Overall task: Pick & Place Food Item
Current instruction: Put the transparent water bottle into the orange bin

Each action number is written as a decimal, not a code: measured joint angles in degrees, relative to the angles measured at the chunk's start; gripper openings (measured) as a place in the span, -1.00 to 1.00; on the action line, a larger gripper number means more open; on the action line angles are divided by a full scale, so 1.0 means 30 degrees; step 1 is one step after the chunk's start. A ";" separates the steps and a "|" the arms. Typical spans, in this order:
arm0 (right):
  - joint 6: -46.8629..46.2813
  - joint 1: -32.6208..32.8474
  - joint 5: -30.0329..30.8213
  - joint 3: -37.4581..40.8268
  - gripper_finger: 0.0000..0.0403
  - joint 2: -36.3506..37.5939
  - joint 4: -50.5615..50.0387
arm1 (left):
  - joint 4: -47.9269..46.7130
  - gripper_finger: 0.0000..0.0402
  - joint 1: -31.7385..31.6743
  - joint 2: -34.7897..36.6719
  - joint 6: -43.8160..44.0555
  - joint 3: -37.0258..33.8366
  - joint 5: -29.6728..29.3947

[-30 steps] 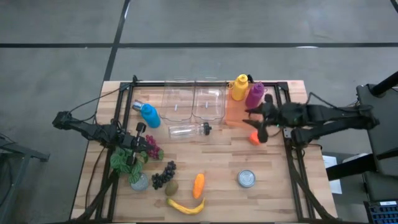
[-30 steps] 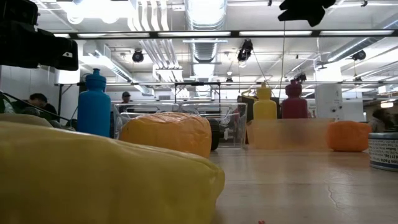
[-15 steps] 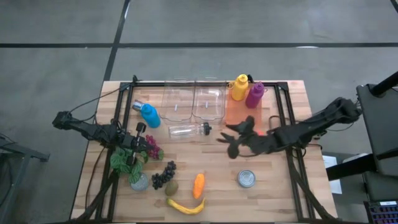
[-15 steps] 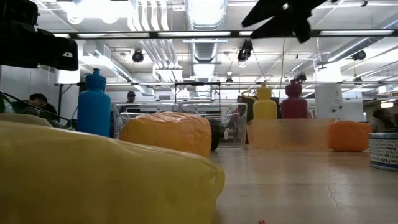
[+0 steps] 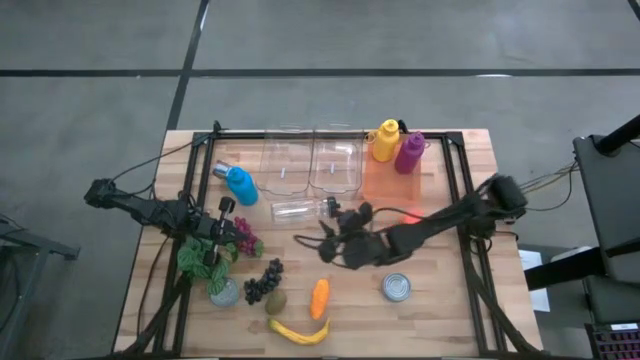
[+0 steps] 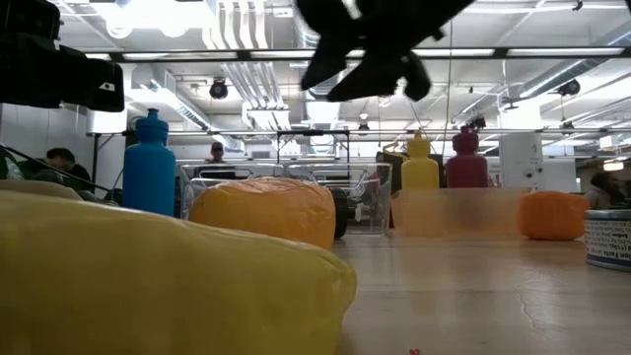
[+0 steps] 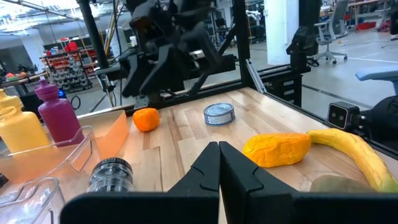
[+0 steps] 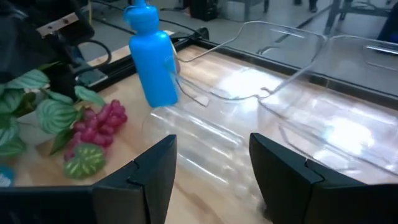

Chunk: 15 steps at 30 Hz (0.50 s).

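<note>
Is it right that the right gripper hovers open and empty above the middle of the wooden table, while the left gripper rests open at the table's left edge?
One detail is wrong: the left gripper is shut, its dark fingers pressed together in the left wrist view. The rest holds: the right gripper hovers open and empty above the middle of the wooden table, and the left rests at the table's left edge.

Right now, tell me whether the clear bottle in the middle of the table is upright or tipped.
Tipped. The clear bottle lies on its side on the wooden table in front of the clear bins, dark cap toward the orange.
</note>
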State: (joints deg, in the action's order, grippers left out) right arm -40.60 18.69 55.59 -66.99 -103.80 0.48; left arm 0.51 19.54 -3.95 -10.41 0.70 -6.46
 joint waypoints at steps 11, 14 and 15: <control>-0.1955 -0.0682 0.0022 -0.3932 -0.01 -0.4213 -0.0266 | 0.0000 -0.99 0.0003 -0.0007 0.0000 0.0003 -0.0001; -0.2584 -0.0957 0.0007 -0.4504 -0.01 -0.4993 -0.0263 | 0.0000 -0.99 0.0004 -0.0007 0.0000 0.0004 0.0000; -0.2832 -0.1054 0.0019 -0.4657 -0.01 -0.5253 -0.0354 | 0.0000 -0.99 0.0002 -0.0007 0.0000 0.0002 -0.0002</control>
State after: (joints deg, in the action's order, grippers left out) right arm -49.10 15.53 55.65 -80.96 -119.56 -0.58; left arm 0.51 19.54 -3.97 -10.41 0.70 -6.46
